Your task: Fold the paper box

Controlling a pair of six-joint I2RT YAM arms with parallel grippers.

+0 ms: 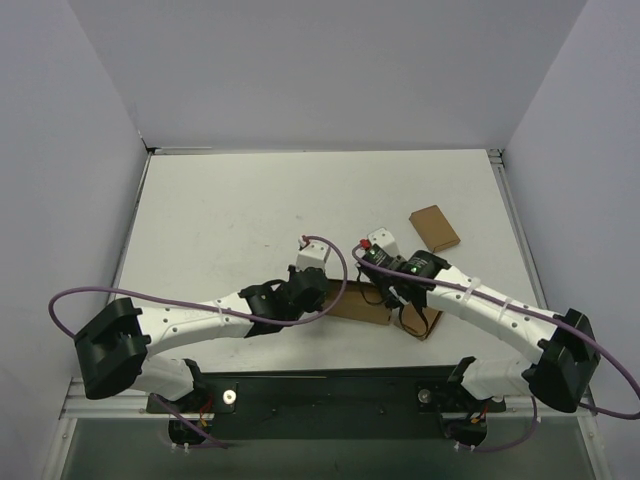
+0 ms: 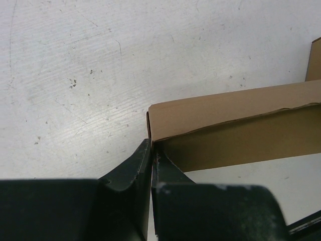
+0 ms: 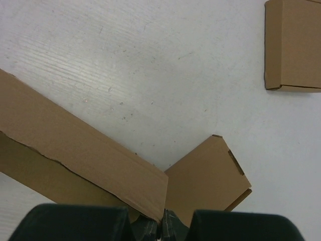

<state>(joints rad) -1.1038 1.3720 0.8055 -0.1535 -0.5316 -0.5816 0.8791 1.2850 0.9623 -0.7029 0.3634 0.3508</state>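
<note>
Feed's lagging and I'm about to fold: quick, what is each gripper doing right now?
Left gripper: closed, pinching a corner of the paper box.
Right gripper: closed, pinching the paper box at an edge.

My left arm [image 1: 190,322] and right arm [image 1: 490,308] are white rounded links with black joints, each rooted in a bulky black shoulder block [image 1: 108,348]. Behind each gripper a purple cable [image 1: 325,240] loops back along the arm; white ties [image 1: 468,284] band my right one. The left gripper [image 2: 151,146] and right gripper [image 3: 163,217] have dark, matte fingers [image 2: 131,173], scuffed pale at the edges. A small white camera housing [image 1: 312,256] sits just above my left gripper
</note>
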